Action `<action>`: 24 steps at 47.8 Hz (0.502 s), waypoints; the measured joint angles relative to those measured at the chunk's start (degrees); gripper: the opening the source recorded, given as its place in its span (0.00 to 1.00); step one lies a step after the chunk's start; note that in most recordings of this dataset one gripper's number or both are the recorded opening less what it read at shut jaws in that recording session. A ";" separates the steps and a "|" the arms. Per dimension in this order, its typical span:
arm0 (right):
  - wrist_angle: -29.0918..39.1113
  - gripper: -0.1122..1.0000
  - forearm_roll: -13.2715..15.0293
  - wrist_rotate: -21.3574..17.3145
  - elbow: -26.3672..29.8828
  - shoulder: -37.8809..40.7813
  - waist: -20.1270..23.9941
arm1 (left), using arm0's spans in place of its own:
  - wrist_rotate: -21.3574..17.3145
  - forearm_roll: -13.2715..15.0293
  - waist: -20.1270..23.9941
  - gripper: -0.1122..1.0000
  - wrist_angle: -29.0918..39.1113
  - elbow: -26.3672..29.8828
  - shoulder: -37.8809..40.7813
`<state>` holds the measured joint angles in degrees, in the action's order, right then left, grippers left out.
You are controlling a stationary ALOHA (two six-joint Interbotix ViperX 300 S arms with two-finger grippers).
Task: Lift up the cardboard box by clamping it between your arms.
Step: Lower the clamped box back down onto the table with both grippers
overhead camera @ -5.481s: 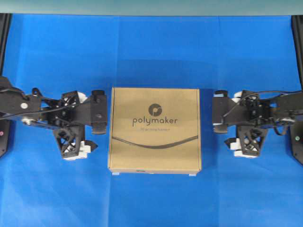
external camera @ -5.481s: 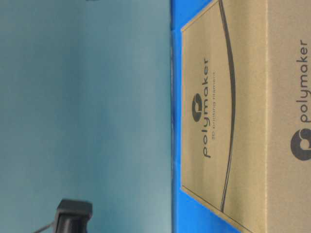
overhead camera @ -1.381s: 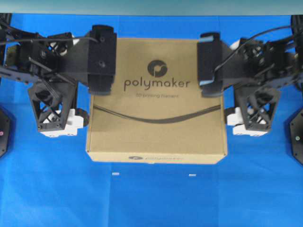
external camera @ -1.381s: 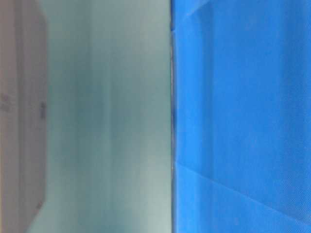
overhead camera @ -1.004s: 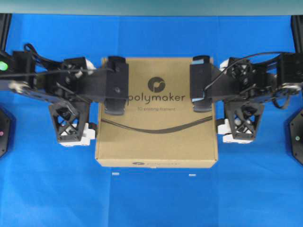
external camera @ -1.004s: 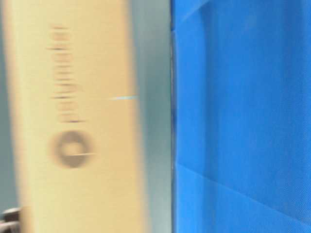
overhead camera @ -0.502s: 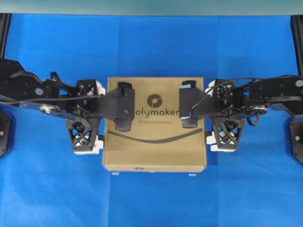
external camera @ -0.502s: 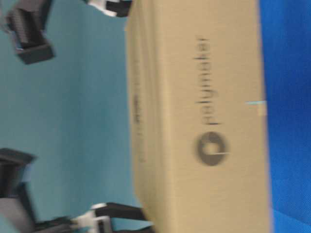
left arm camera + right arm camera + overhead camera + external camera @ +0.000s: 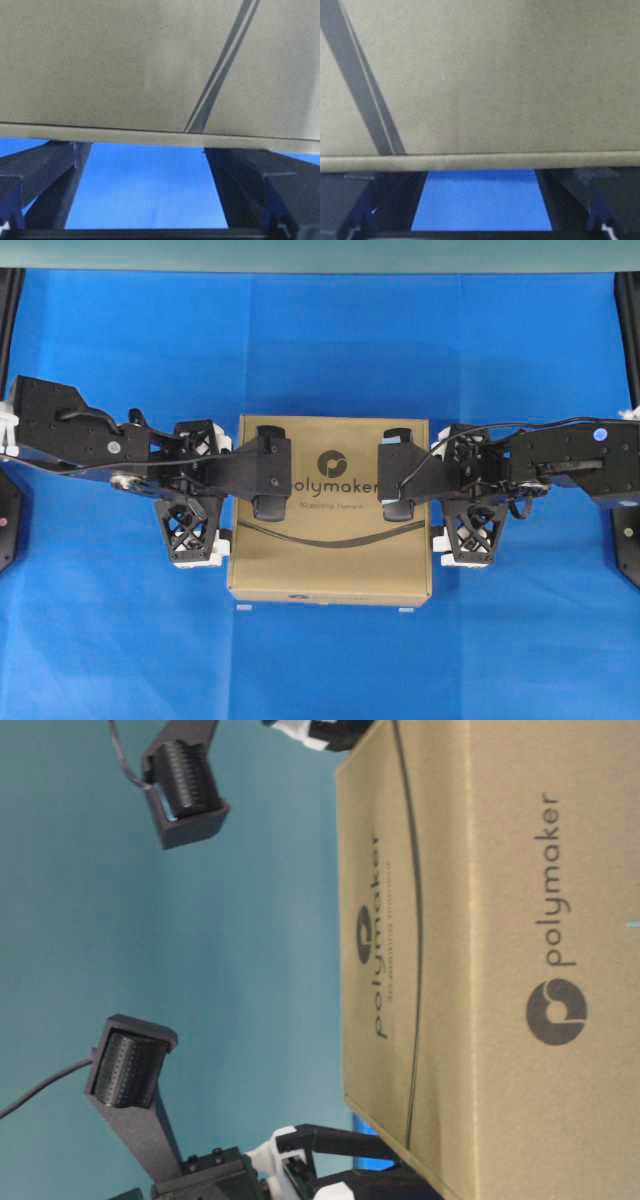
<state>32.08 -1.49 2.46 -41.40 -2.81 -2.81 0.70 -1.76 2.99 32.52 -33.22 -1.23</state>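
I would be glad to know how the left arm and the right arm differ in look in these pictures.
In the overhead view the left arm slants toward the upper left, while the right arm lies nearly level. The left arm's block over the box is all black; the right arm's has a light blue edge. Both flank the box with fingers spread open.

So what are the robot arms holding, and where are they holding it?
The cardboard box, squeezed between the left gripper and right gripper, which press on its left and right side walls. Both jaws stand open, not pinching it.
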 measured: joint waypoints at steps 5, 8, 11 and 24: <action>-0.97 1.00 0.00 0.00 -0.09 0.97 0.00 | 0.00 0.00 0.00 0.89 -0.79 -0.62 0.88; -1.67 1.00 0.00 0.00 -0.09 1.85 0.00 | 0.00 0.00 0.00 0.89 -1.41 -0.97 1.58; -2.37 1.00 0.00 -0.09 -0.26 2.55 -0.09 | 0.00 0.00 0.00 0.89 -2.20 -1.32 2.20; -3.96 1.00 0.00 -0.09 -0.88 4.83 0.18 | -0.09 0.00 0.00 0.89 -4.48 -1.67 3.69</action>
<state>28.13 -1.49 2.37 -42.28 2.02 -2.64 0.62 -1.76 2.99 28.04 -34.89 2.46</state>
